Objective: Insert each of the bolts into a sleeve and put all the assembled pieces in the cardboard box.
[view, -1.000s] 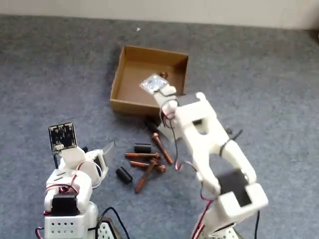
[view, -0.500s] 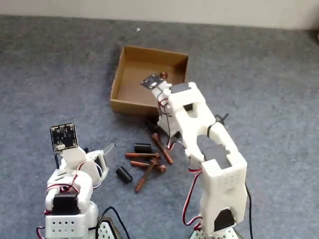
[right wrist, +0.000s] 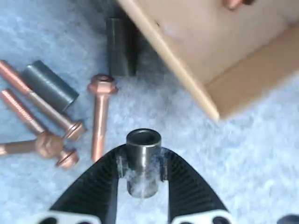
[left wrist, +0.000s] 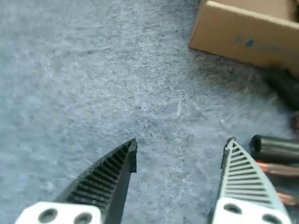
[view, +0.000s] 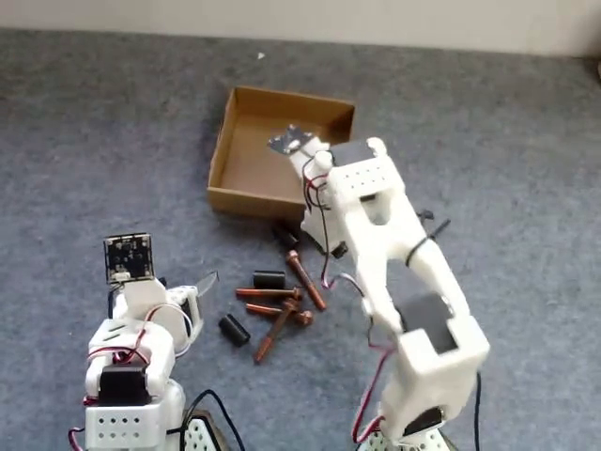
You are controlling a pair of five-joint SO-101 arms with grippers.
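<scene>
My right gripper (right wrist: 142, 163) is shut on a black sleeve (right wrist: 143, 158), held upright with its bore showing, over the carpet beside the cardboard box's near corner (right wrist: 212, 105). Several copper bolts (right wrist: 99, 116) and two loose sleeves (right wrist: 49, 85) lie just beyond it. In the high view the right arm (view: 371, 211) stretches to the box (view: 239, 141), with the bolts (view: 305, 279) and sleeves (view: 269, 279) left of it. My left gripper (left wrist: 181, 149) hangs open over bare carpet, a sleeve (left wrist: 273, 144) just off one finger.
A copper piece (right wrist: 236, 3) lies inside the box. Another sleeve (view: 233, 329) sits near the left arm (view: 141, 319), and one (view: 285, 235) rests against the box's front wall. Grey carpet stretches left and right of the pile.
The right arm has changed posture, folding in and then stretching out again, while its wrist stays at the box's front right. The left arm has barely moved.
</scene>
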